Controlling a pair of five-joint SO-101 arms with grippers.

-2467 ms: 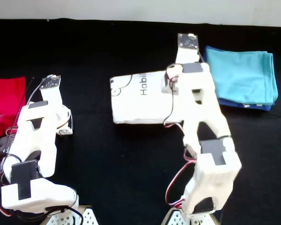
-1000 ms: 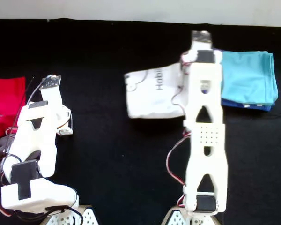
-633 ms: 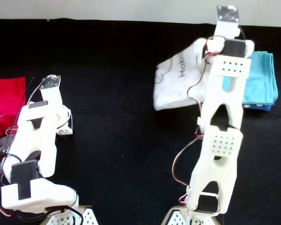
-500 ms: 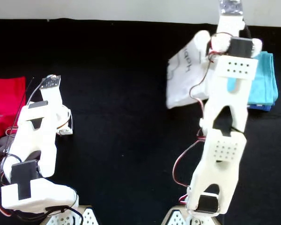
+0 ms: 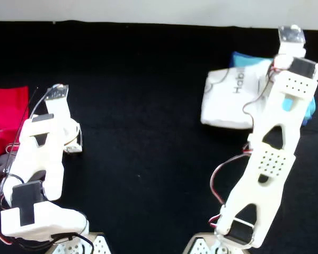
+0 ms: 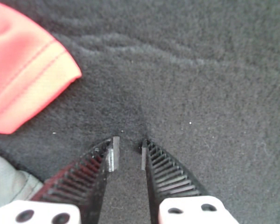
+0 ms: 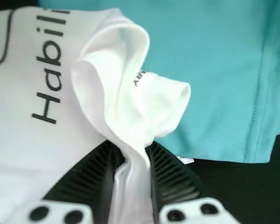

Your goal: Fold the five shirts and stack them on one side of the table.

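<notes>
The right gripper (image 7: pixel 133 156) is clamped on the white shirt's (image 5: pixel 228 103) bunched edge at the far right, over the teal shirt (image 7: pixel 214 60); the left gripper (image 6: pixel 127 153), fingers slightly apart, sits near the red shirt (image 6: pixel 18 79).

The left arm (image 5: pixel 40 153) sits folded on itself at the near left, elbow bent sharply and wrist tipped down. Its tool (image 6: pixel 127 151) points at the bench (image 6: pixel 214 70), the two toothed jaws a narrow gap apart with nothing between them. The right arm (image 5: pixel 273 153) stretches long and almost straight from its near base toward the far right, leaning rightward. Its tool (image 7: pixel 133 151) is clamped on a bunched fold of the white shirt (image 7: pixel 28 149), jaws close together.
</notes>
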